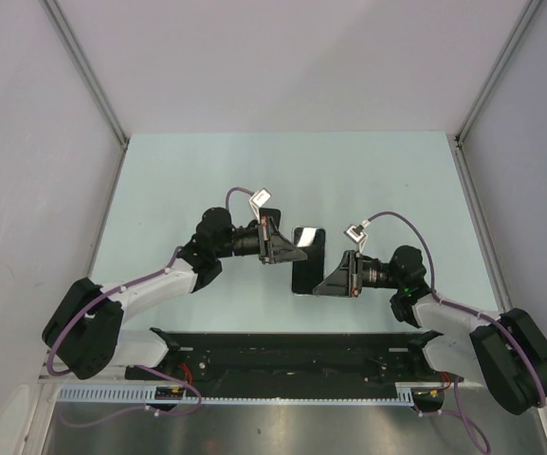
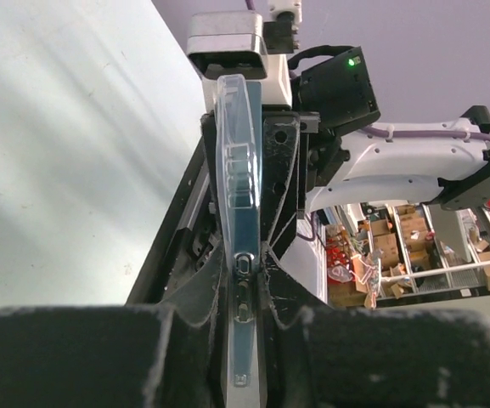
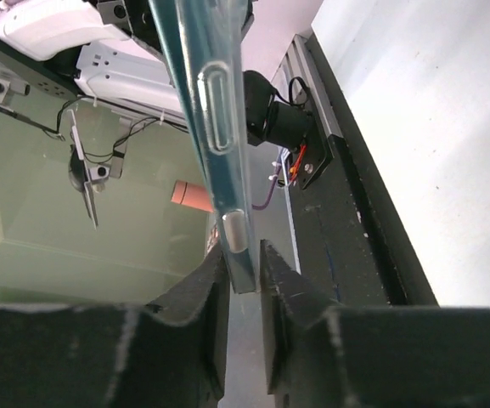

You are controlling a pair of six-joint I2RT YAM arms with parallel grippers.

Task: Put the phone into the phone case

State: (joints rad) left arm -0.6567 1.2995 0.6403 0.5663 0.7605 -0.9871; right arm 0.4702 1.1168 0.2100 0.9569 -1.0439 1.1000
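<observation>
A black phone (image 1: 307, 258) sits in a clear phone case and is held flat above the table between my two grippers. In the left wrist view the case (image 2: 237, 170) is edge-on, its port cutouts showing. My left gripper (image 1: 288, 248) (image 2: 246, 280) is shut on its upper left end. In the right wrist view the cased edge (image 3: 215, 127) shows side buttons. Its lower corner lies between the jaws of my right gripper (image 1: 332, 281) (image 3: 245, 263). These stand narrowly open, one finger touching and a thin gap at the other. How fully the phone is seated cannot be told.
The pale green table (image 1: 207, 180) is walled by white panels and metal posts (image 1: 88, 71). A black rail (image 1: 282, 355) runs along the near edge by the arm bases. Shelves with boxes (image 2: 397, 246) lie off the table.
</observation>
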